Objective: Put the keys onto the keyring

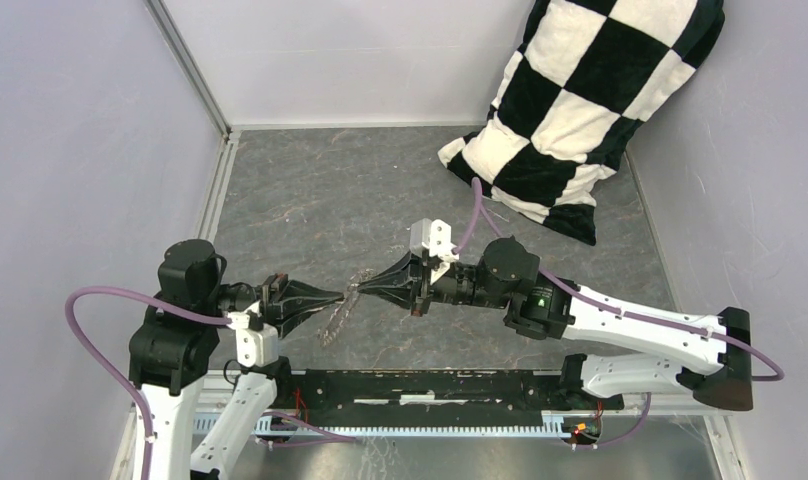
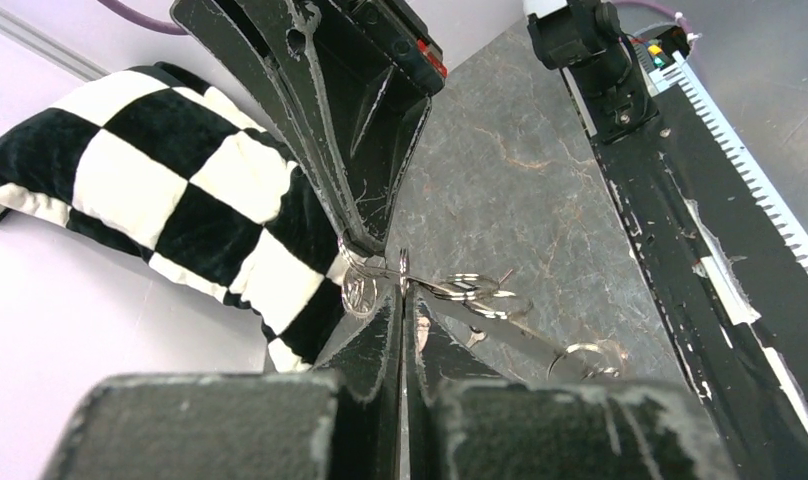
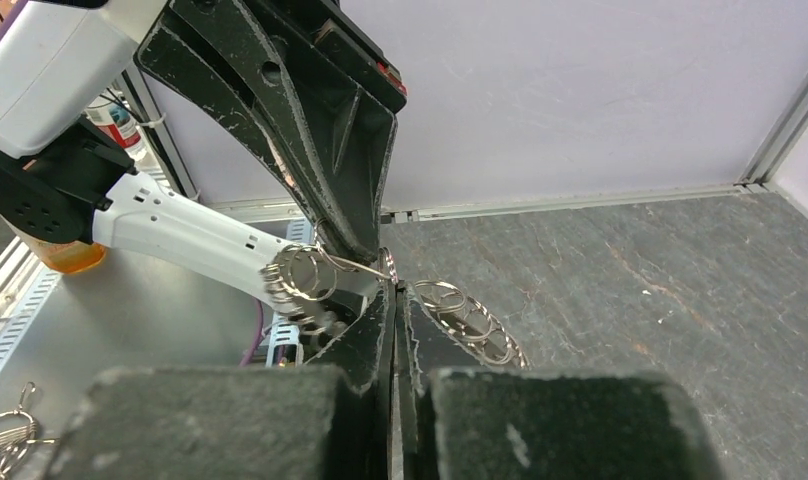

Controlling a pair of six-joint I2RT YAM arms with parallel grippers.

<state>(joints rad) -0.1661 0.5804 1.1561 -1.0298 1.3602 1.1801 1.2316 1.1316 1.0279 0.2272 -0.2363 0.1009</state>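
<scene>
1. Leaves open grey marbled tabletop [image 1: 310,190] on all sides; black-and-white chequered pillow [image 1: 580,110] against far right wall.
2. Mid-table, tip to tip: left gripper [image 1: 340,297], right gripper [image 1: 364,289], each clamped on silvery metal keyring [image 1: 332,320].
3. Trails in glinting linked wire loops from the tips toward the near edge.

The work surface [image 1: 320,190] is a dark grey slab with pale marbled veining and fills the centre of the top view. Plain pale lavender-grey wall panels [image 1: 70,150] enclose it at left, rear and right. An aluminium profile [image 1: 188,65] runs diagonally along the upper-left corner joint. A black-and-white checkered cushion [image 1: 580,100] leans in the upper-right corner, its lower edge on the slab. Lighting is even and diffuse.
</scene>
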